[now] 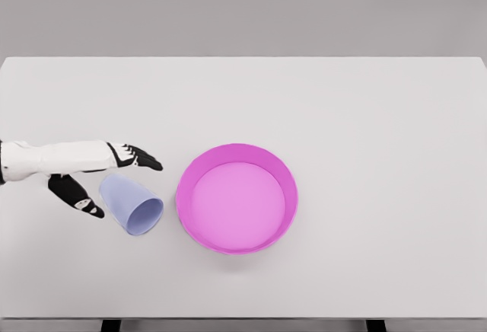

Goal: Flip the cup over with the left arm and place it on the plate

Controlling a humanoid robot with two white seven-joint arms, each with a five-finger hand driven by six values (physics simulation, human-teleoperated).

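White-sleeved with black fingers, the left hand [103,173] reaches in from the left edge, fingers spread and holding nothing, thumb hanging apart below them. The pale lilac cup [131,204] lies on its side just beside and beneath those fingers, mouth facing the lower right. Close to its right sits the pink plate [283,176], a raised-rim dish, on the white surface [380,119].

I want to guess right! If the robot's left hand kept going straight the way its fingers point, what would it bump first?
Probably the pink plate: the left hand points right and slightly toward its near rim. The lavender cup lies just below that line, though height is unclear.
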